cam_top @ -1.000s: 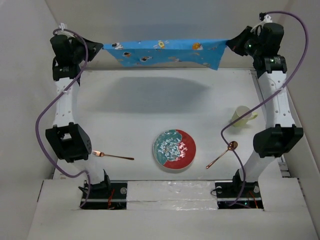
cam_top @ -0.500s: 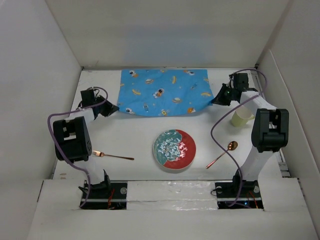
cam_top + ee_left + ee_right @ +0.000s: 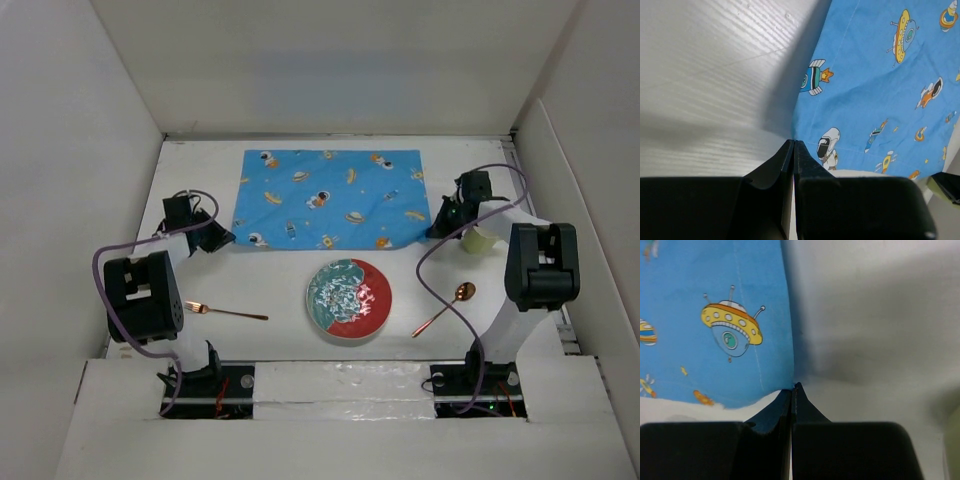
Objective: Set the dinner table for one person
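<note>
Two arms reach out over the counter [image 3: 280, 265], the plain white surface that fills the floor of the white-walled enclosure and carries everything else in view. A blue placemat [image 3: 330, 198] printed with astronauts, rockets and flying saucers lies spread flat on the far half of it, long edges running left to right. The left arm [image 3: 148, 290] bends forward along the left side, and the left jaws are pressed together on the placemat's near left corner. In the left wrist view the two black tips meet with no gap right where the blue cloth comes to its point, with bare white surface beside it. The right arm [image 3: 540, 262] mirrors this on the other side. The right jaws are likewise closed tight on the near right corner, the cloth's edge running into the seam between the tips in the right wrist view. A pale yellow-green cup [image 3: 484, 238] stands just right of the right wrist, partly hidden by it and off the placemat. Nearer the bases, a round plate [image 3: 348, 298] with a red and teal face sits mid-counter, just short of the placemat's near edge and not touching it. A copper-coloured fork [image 3: 228, 312] lies left of the plate with its tines pointing left. A copper-coloured spoon [image 3: 445, 308] lies right of it at a slant, bowl toward the far right. Both are apart from the plate
</note>
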{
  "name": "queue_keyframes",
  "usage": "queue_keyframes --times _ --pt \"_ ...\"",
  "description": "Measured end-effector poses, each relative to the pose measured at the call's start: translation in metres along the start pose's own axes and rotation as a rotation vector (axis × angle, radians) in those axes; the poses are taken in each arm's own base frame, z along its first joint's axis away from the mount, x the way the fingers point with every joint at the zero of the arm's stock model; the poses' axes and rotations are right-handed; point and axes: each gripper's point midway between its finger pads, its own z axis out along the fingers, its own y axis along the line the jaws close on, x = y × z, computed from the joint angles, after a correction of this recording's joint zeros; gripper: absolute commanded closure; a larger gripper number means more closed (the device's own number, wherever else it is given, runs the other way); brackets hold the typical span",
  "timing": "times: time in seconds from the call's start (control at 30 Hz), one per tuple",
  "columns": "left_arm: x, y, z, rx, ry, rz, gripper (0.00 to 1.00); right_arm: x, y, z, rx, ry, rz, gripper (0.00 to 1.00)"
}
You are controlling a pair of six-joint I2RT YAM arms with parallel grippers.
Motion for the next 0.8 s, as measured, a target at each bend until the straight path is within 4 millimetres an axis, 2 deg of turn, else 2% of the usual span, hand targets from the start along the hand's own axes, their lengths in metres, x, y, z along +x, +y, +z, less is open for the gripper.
queue_keyframes --times 0.17,0.43,0.5,0.53,0.6,0.73,0.8 --pt "0.011 0.009 -0.014 -0.030 -0.006 0.019 1.00 0.029 -0.016 -0.001 0.043 0.047 0.010 1.00" --pt "0.041 0.020 -0.020 -0.076 0.052 0.042 1.00 0.028 -0.019 -0.009 0.067 0.024 -0.002 1.00" --pt "0.046 0.022 -0.023 -0.083 0.059 0.048 0.95 0.027 -0.019 -0.010 0.068 0.017 -0.005 0.99" --pt "0.048 0.022 -0.024 -0.087 0.061 0.050 0.89 0.027 -0.019 -0.011 0.068 0.015 -0.007 0.98" --pt "0.047 0.024 -0.025 -0.100 0.058 0.054 0.85 0.027 -0.018 -0.014 0.070 0.013 -0.008 0.89" --pt "0.045 0.028 -0.028 -0.131 0.055 0.056 0.82 0.028 -0.017 -0.023 0.074 0.004 -0.015 0.72" --pt "0.037 0.023 -0.030 -0.139 0.042 0.064 0.80 0.027 -0.015 -0.031 0.079 -0.005 -0.021 0.61"
